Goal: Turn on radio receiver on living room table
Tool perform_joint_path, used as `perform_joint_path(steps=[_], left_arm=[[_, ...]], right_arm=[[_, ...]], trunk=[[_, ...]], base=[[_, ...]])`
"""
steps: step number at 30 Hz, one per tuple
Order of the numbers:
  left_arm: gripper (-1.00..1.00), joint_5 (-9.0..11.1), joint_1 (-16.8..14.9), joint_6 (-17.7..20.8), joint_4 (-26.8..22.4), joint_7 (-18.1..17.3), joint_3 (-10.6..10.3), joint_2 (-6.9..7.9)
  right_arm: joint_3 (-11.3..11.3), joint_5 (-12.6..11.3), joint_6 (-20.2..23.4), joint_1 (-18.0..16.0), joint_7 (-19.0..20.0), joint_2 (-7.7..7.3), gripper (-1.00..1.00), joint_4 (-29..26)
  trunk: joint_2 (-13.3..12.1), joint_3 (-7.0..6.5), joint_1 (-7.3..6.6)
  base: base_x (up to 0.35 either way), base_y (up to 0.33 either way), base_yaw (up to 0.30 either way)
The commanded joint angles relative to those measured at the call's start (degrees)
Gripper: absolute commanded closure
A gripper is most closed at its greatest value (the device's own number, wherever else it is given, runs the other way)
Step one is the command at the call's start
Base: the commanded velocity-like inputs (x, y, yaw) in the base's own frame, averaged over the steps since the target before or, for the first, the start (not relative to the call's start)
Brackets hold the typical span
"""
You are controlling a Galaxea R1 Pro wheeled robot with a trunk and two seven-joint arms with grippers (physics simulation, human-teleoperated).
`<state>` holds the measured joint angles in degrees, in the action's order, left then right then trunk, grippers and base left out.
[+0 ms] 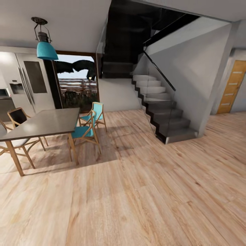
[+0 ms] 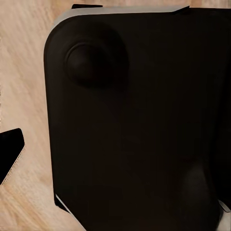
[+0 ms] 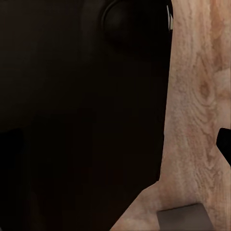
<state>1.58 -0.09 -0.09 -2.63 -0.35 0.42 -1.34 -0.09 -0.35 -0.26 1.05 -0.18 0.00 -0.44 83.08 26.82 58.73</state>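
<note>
The radio receiver and the low grey table are out of view. The head view looks across a light wood plank floor [image 1: 143, 191] toward a dining area and a staircase. In the left wrist view a dark rounded body of the robot [image 2: 144, 125] hangs over the floor, with one black fingertip [image 2: 10, 154] at the picture's edge. The right wrist view has the same dark body [image 3: 82, 120] and a black fingertip [image 3: 225, 144] over the planks. Nothing is between the fingers that I can see.
A dark dining table with wooden legs [image 1: 44, 123] stands at the left with teal chairs [image 1: 85, 131] around it. A grey staircase [image 1: 164, 112] rises at centre right. An orange wooden door [image 1: 232, 87] is far right. A white fridge [image 1: 29, 82] and a teal pendant lamp [image 1: 46, 49] are at the left.
</note>
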Motion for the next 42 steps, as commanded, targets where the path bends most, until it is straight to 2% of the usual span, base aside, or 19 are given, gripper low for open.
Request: perform_joint_path(steps=[1, 42], left_arm=[[-1.0, 0.0, 0.0, 0.0, 0.0, 0.0, 0.0, -0.01], [-1.0, -0.09, 0.0, -0.09, -0.18, -0.01, 0.02, -0.22]], right_arm=[[0.0, 0.0, 0.0, 0.0, 0.0, 0.0, -1.0, 0.0], [-0.02, 0.0, 0.0, 0.0, 0.01, 0.0, -1.0, 0.0]], trunk=[[0.0, 0.0, 0.0], [0.0, 0.0, 0.0]], base=[[0.0, 0.0, -0.282], [0.0, 0.0, -0.282]])
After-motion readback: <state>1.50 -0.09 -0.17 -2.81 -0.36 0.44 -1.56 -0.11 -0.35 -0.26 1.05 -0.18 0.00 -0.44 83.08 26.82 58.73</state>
